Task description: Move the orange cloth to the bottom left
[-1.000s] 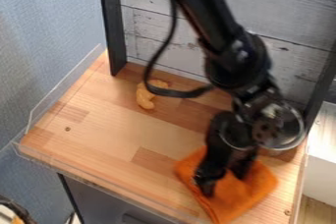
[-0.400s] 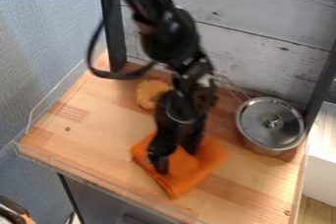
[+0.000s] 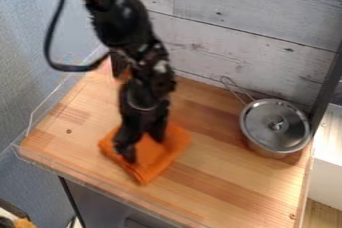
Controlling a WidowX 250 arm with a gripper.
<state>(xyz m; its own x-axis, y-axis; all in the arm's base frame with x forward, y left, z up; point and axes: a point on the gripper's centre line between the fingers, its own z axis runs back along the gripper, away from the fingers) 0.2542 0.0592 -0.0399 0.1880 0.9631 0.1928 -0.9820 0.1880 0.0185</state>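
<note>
My gripper (image 3: 142, 148) hung down over the wooden table (image 3: 240, 192) from eleven o'clock, its two fingers spread apart, one lying toward eight o'clock of the other. They stood on the orange cloth (image 3: 152, 163), with some of its fabric showing in the gap between them.

Taking the view as a clock face, with twelve at the top, I had a blue wall (image 3: 33, 32) at ten o'clock. A clear rim (image 3: 41, 110) ran along the table's edge on that side, with a small dark spot (image 3: 69, 131) in the wood further in. At eleven, a small orange-yellow thing (image 3: 124, 75) sat mostly hidden behind my arm. The cloth lay flat but rumpled on the table, off its middle toward eight o'clock, turned askew with one corner pointing to six. A whitish plank wall (image 3: 220, 32) rose behind at twelve. At three o'clock stood a metal pot (image 3: 262, 151) with its lid (image 3: 264, 122) on, well apart from the cloth, and a wire handle (image 3: 234, 89) stuck out from it toward eleven. Beyond the table, at four, was a white box (image 3: 327, 172).
</note>
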